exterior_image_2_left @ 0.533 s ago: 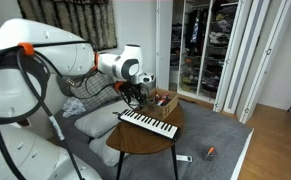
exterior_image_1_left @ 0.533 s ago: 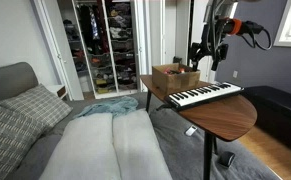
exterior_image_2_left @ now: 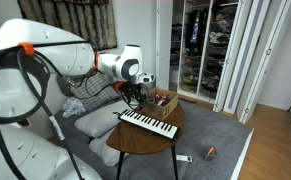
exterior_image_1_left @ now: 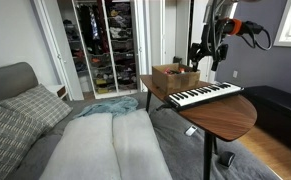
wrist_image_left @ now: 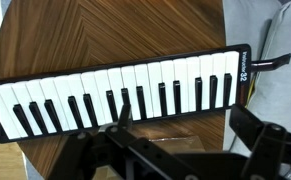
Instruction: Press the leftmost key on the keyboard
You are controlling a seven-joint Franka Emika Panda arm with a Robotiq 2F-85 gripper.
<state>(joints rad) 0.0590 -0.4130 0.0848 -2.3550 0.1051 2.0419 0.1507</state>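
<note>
Item: keyboard (exterior_image_1_left: 205,95) lies on the wooden table (exterior_image_1_left: 230,115), just beside the cardboard box (exterior_image_1_left: 175,76); gripper (exterior_image_1_left: 202,62) hangs above the keyboard, not clenched but fully open; for the leftmost key (wrist_image_left: 233,70) we advise one fingertip centred, a straight descent, clear of its neighbours

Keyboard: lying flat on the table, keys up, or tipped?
Flat, keys up. The keyboard lies along the wooden table in both exterior views; its keys face the wrist camera.

The arm (exterior_image_2_left: 53,52) was bent at the elbow, with the wrist (exterior_image_2_left: 130,68) angled downward. The gripper (exterior_image_1_left: 204,60) pointed down; the jaws were fully open.
</note>
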